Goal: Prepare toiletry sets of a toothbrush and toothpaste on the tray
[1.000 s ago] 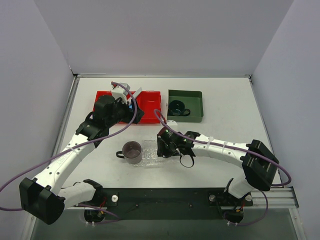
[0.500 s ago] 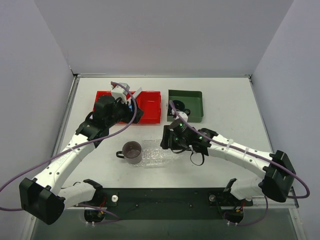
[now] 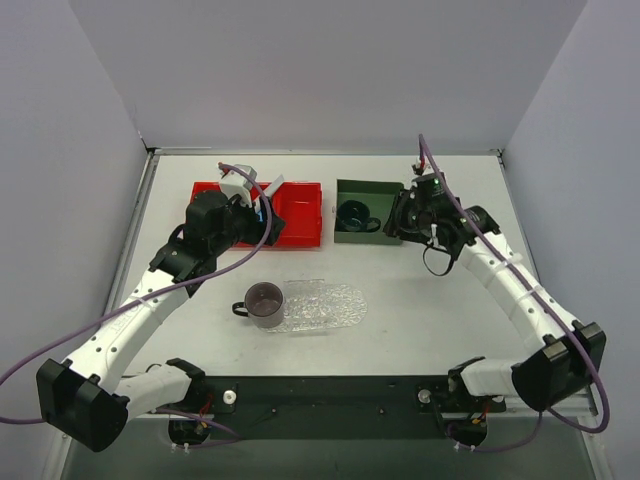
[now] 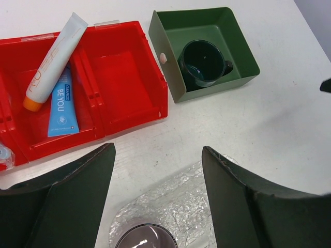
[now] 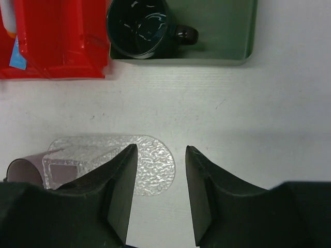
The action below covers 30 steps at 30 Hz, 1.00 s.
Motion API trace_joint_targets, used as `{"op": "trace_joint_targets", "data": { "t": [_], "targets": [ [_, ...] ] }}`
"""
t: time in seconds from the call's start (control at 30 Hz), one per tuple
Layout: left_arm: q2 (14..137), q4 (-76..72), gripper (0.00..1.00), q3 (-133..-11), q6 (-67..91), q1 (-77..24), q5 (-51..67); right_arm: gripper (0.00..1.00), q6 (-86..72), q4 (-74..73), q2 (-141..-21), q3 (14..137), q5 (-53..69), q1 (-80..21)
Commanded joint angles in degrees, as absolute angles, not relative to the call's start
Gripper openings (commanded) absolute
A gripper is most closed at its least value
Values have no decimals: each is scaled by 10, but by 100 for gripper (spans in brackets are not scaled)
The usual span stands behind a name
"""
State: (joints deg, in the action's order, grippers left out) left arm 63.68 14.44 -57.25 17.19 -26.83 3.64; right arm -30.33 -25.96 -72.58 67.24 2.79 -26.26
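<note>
The left arm [image 3: 150, 300] is stretched from its base at the near left towards the red bin [image 3: 300, 212], and its wrist is held above the bin's near edge. The left gripper [image 4: 158, 199] is released. Its fingers [image 4: 67, 201] are spread wide, and nothing is held between them. The tray [image 4: 176, 204] is seen nearer the arm bases.

The right arm [image 3: 510, 290] is extended from the near right to the right side of the green bin [image 3: 385, 205]. The right gripper [image 5: 161, 194] is pointed down over bare table [image 3: 420, 320], beside the green bin. Its jaws are parted and nothing is grasped.

The toothpaste [image 4: 51, 62] is a long, flat white tube with faint orange lettering and an orange cap. It is laid aslant in the red bin's middle compartment, with the cap down on the floor and the flat end propped over the back wall. A second toothpaste [image 4: 62, 106] is seen as a short, flat, light-blue piece with white lettering. It is laid on the same compartment's floor, just beside the cap, and its far end touches the tube. Both are well apart from the tray.

The tray is clear, bumpy and oval. It is set on the table nearer the arm bases than the bins. A brownish cup [image 3: 264, 303] is stood on its left end. A dark mug [image 4: 204, 62] is stood in the green bin.
</note>
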Motion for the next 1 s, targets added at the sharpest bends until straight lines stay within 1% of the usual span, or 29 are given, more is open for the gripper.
{"op": "trace_joint_targets", "data": {
  "t": [0.0, 0.23, 0.37, 0.47, 0.7, 0.97],
  "targets": [
    [628, 125, 78, -582, 158, -265, 29, 36, -215, -310, -801, 753, 35, -216],
    [635, 127, 78, -583, 150, -265, 23, 32, -157, -315, -934, 859, 90, -152],
    [635, 130, 78, -582, 145, -264, 18, 31, -120, -329, -1018, 918, 147, -127],
    [638, 130, 78, -582, 145, -264, 17, 31, -98, -345, -1064, 967, 162, -123],
    [649, 131, 78, -584, 146, -264, 21, 31, -99, -351, -1138, 1030, 223, -125],
    [650, 133, 78, -585, 146, -263, 20, 31, -106, -351, -1189, 1075, 225, -139]
  ]
}}
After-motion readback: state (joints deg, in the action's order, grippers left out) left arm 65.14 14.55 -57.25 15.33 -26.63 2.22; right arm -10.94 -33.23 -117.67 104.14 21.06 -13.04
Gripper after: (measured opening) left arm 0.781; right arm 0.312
